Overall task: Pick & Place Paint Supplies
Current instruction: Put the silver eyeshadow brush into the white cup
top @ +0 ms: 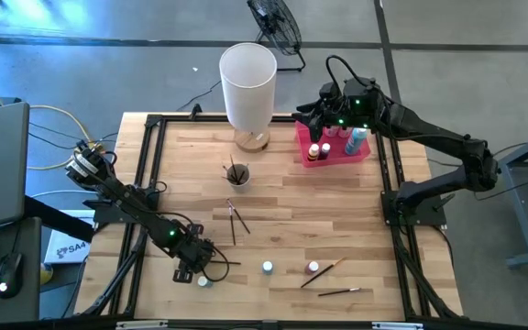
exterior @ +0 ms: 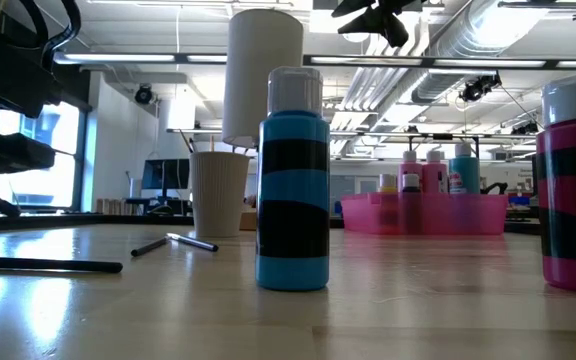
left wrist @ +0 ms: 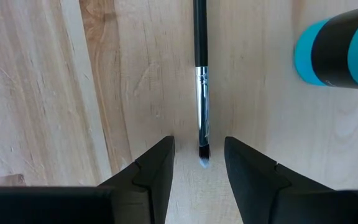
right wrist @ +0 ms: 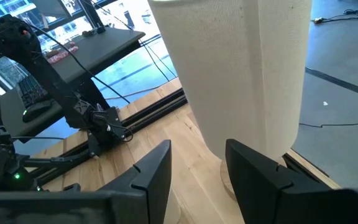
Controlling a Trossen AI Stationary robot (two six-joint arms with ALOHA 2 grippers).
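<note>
Right now your left hand (left wrist: 199, 163) hovers low at the near left of the worktop (top: 337, 202), fingers parted and empty, straddling the bristle tip of a thin paintbrush (left wrist: 200, 74) lying flat beside a teal bottle (left wrist: 339, 48). It looks light, stiff and prone to rolling, so close on the dark handle above the metal ferrule, not the bristles. Your right hand (right wrist: 199, 163) waits open above the pink tray (top: 335, 153) at the far right.

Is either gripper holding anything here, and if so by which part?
Nothing is held. The left gripper stands open, its fingers either side of a paintbrush's bristle tip on the table. The right gripper is open and empty over the pink tray.
</note>
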